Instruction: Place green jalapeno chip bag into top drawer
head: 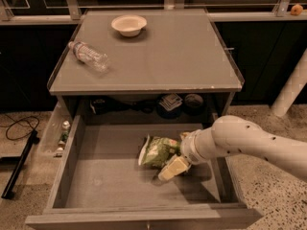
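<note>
Camera view, nearest to farthest, all positions given relative to the top drawer. The top drawer stands pulled out, its front wall nearest the camera and its flat grey floor exposed. The gripper is inside the drawer at the right of centre, low over the floor, carried by the pale arm that crosses the drawer's right wall. The gripper stands open and clamps nothing. The green jalapeno chip bag lies within the drawer, just left of the gripper and touching or overlapping it, its white end turned toward the drawer's left side. Left of the drawer, a dark cable lies on the speckled floor. Behind the drawer, in the open cavity, several dark items sit in shadow. Above and behind the drawer, the cabinet top carries a clear water bottle on its side at left and, farther back, a pale bowl.
</note>
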Tool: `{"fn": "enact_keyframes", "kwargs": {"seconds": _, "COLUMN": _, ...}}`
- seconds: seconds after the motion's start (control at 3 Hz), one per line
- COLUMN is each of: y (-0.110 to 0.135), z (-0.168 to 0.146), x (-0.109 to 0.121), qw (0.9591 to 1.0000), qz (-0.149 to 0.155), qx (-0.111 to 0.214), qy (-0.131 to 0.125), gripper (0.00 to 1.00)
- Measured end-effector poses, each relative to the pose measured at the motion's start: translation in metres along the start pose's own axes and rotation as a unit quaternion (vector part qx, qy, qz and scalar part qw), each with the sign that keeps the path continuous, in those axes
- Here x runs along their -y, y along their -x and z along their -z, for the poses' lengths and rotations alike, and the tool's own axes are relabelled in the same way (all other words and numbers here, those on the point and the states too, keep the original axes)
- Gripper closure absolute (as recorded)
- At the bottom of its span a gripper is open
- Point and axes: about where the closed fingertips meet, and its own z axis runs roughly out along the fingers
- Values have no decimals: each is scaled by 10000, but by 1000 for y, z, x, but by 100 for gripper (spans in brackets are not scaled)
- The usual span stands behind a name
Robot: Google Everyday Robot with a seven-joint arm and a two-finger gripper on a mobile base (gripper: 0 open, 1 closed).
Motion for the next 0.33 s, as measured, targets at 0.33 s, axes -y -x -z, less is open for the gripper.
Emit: {"fn": "enact_keyframes", "kwargs": {"seconds": 0.33, "y": 0, "z": 0, "x": 0, "qw": 10000, "qz": 0, "qx": 0, "qy": 0, "gripper": 0}}
